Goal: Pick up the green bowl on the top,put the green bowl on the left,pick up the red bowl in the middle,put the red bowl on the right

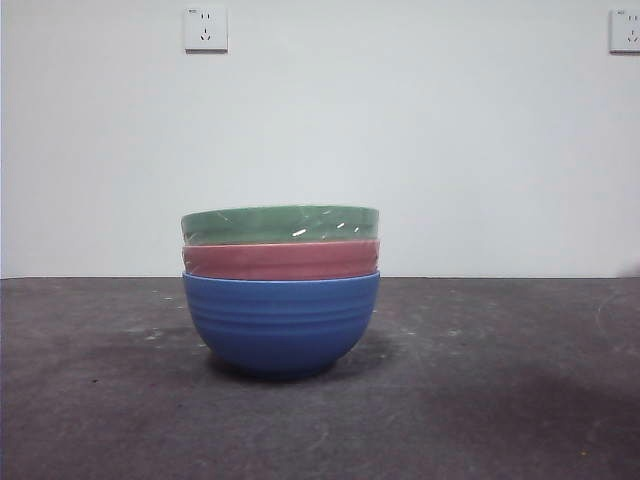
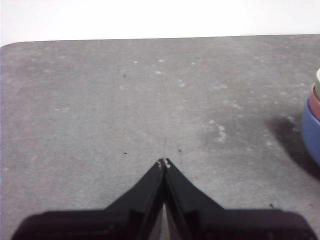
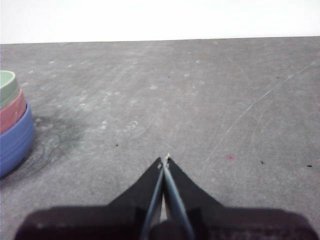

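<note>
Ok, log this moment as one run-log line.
stage: not started | stack: green bowl on red bowl on blue bowl | left gripper: shut, empty | right gripper: shut, empty

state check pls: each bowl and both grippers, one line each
green bowl: upright, nested on top of the stack
red bowl: upright, nested in the middle
blue bowl: upright on the table, bottom of the stack
left gripper: shut, empty
right gripper: shut, empty
</note>
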You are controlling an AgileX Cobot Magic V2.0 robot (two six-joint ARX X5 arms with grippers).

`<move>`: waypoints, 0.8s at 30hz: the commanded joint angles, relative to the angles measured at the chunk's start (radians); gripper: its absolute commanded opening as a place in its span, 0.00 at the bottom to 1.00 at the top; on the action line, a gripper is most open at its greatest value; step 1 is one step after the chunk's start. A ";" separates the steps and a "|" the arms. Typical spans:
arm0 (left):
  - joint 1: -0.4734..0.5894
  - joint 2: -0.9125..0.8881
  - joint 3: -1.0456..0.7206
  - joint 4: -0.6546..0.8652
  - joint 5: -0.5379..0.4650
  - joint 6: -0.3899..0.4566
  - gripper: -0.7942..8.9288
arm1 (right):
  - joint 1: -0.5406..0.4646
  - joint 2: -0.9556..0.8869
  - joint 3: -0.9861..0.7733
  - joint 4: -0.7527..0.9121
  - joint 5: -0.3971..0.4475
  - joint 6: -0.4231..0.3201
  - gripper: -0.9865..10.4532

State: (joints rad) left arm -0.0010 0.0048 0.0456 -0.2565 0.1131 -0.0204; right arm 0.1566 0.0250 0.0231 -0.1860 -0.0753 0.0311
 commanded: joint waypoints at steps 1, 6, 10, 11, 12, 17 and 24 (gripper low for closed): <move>0.001 -0.002 -0.015 0.002 0.050 -0.143 0.08 | 0.001 0.001 -0.008 -0.008 -0.002 0.073 0.09; 0.001 -0.002 -0.015 0.003 0.143 -0.334 0.08 | 0.001 0.001 -0.008 -0.007 0.000 0.294 0.09; 0.001 -0.002 -0.015 0.003 0.171 -0.392 0.08 | 0.001 0.001 -0.008 -0.006 -0.001 0.422 0.09; 0.001 -0.002 -0.015 0.003 0.179 -0.399 0.08 | 0.001 0.001 -0.008 -0.006 -0.001 0.438 0.09; 0.001 -0.002 -0.013 0.003 0.185 -0.399 0.08 | 0.001 0.001 -0.006 -0.005 -0.001 0.452 0.09; 0.001 -0.001 0.002 -0.001 0.206 -0.409 0.07 | 0.001 0.002 0.021 -0.006 -0.005 0.460 0.08; 0.001 0.076 0.103 -0.037 0.205 -0.411 0.07 | 0.001 0.071 0.136 -0.010 -0.004 0.458 0.08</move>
State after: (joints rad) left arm -0.0010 0.0689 0.1371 -0.2951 0.3149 -0.4248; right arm 0.1566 0.0856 0.1432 -0.2054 -0.0792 0.4828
